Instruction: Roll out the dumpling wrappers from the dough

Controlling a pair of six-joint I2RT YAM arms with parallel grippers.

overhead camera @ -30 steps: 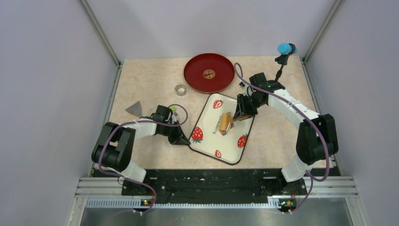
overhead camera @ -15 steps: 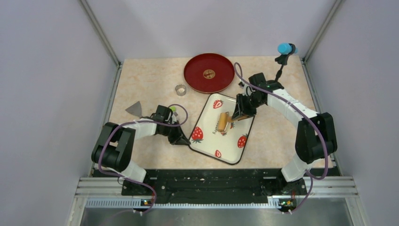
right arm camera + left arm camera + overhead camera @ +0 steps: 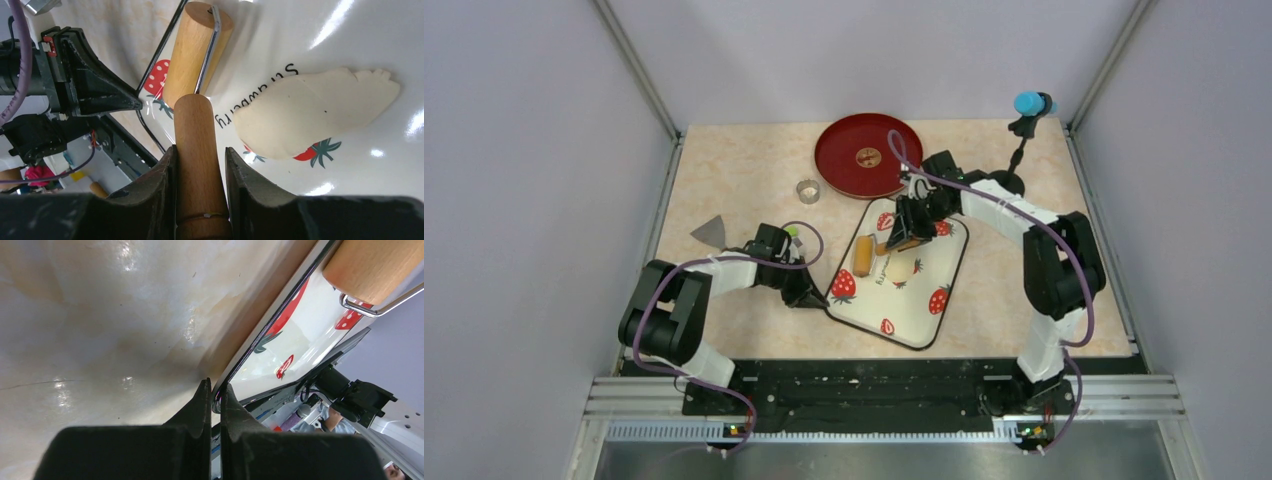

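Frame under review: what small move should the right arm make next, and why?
Probably push the roller over the dough. The right jaws grip its handle, but its barrel sits at the tray edge, off the dough, which is an uneven oval.

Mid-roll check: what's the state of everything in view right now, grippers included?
strawberry tray: lying flat, one rim pinched.
dough: flattened uneven sheet on the tray, uncut.
rolling pin: handle held, head beside the dough.
left gripper: shut on the tray rim.
right gripper: shut on the rolling pin handle.
red plate: no dough on it.
metal ring: unused, apart from the tray.
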